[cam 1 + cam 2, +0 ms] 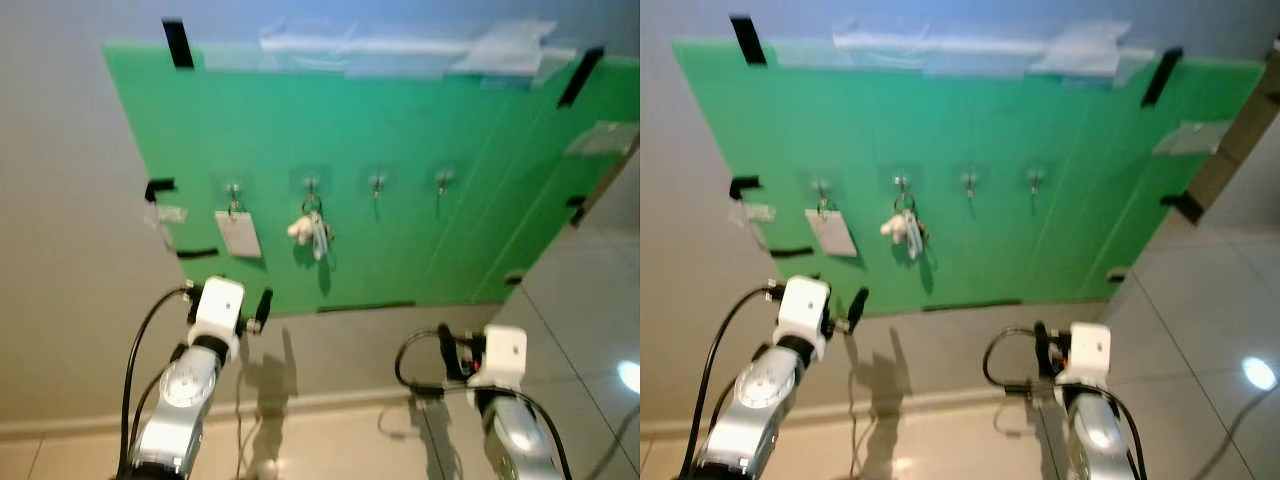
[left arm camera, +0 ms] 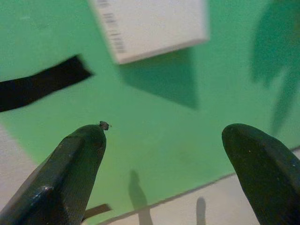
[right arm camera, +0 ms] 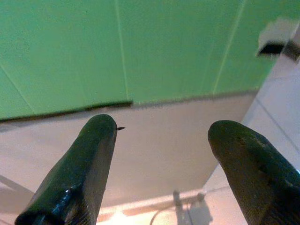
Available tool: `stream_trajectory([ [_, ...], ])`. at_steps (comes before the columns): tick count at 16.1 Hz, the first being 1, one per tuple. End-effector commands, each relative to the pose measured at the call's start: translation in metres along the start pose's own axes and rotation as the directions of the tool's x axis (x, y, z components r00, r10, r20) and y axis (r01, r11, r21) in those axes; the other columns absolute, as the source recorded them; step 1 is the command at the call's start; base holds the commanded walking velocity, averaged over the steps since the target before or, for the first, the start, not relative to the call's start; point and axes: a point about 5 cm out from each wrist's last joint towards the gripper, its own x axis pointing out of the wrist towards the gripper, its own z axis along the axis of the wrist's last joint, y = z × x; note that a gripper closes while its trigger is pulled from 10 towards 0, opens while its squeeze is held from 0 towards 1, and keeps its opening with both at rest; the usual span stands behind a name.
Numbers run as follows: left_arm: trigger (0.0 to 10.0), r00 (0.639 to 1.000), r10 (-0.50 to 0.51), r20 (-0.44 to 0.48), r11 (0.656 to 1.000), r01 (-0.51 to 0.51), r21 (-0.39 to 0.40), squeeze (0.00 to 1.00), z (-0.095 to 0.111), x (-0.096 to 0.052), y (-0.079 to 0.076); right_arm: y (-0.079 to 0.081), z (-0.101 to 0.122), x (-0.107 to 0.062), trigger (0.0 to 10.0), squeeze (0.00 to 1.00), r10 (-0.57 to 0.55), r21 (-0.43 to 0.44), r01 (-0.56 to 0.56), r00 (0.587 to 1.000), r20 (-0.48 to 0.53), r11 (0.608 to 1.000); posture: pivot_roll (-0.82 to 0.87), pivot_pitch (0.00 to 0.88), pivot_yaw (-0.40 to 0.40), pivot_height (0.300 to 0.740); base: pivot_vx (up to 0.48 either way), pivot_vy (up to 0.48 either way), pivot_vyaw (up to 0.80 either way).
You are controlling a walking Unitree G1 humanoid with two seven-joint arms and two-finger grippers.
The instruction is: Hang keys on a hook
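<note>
**Keys on second hook; both grippers empty**

A green board is taped to a grey wall. Pale tape runs along its top edge, with black tape strips at the corners and sides.

Hooks counted: four, in one row across the board. From the robot's left:
1. First hook: carries one white card.
2. Second hook: carries the keys, a small bunch with a pale fob, hanging freely against the board.
3. Third hook: bare.
4. Fourth hook: bare.

Grippers counted: two, both raised before the wall below the board.
- Left gripper: fingers spread apart, nothing between them. It points at the lower board just beneath the card, beside a black tape strip. It is apart from the keys.
- Right gripper: fingers spread apart, nothing between them. It faces the board's bottom edge and the wall under it, below the third and fourth hooks.

A tiled floor shows at the right, with a skirting along the wall foot
</note>
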Motion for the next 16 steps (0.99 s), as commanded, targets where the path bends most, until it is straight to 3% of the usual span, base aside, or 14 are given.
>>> stream_trajectory([
  [1,10.0,1.000,0.009,0.029,1.000,-0.009,-0.006,0.00,0.009,0.006,0.005,-0.006,0.006,0.001,10.0,0.00,-0.017,0.031,0.016,0.999,0.033,0.999,-0.01,0.000,0.026,0.740,-0.281,0.000,0.00],
  [4,10.0,0.997,0.010,0.070,1.000,-0.010,-0.007,0.00,0.022,0.011,0.003,-0.004,0.016,0.005,10.0,0.00,-0.010,0.028,0.008,0.997,0.082,1.000,-0.02,0.000,0.028,0.740,-0.286,0.000,0.00],
  [16,10.0,0.994,-0.009,0.109,1.000,0.010,-0.009,0.00,0.036,0.014,-0.008,0.010,0.032,0.012,10.0,0.00,0.033,-0.006,-0.032,0.988,0.149,0.999,-0.02,0.000,0.024,0.740,-0.277,0.000,0.00],
])
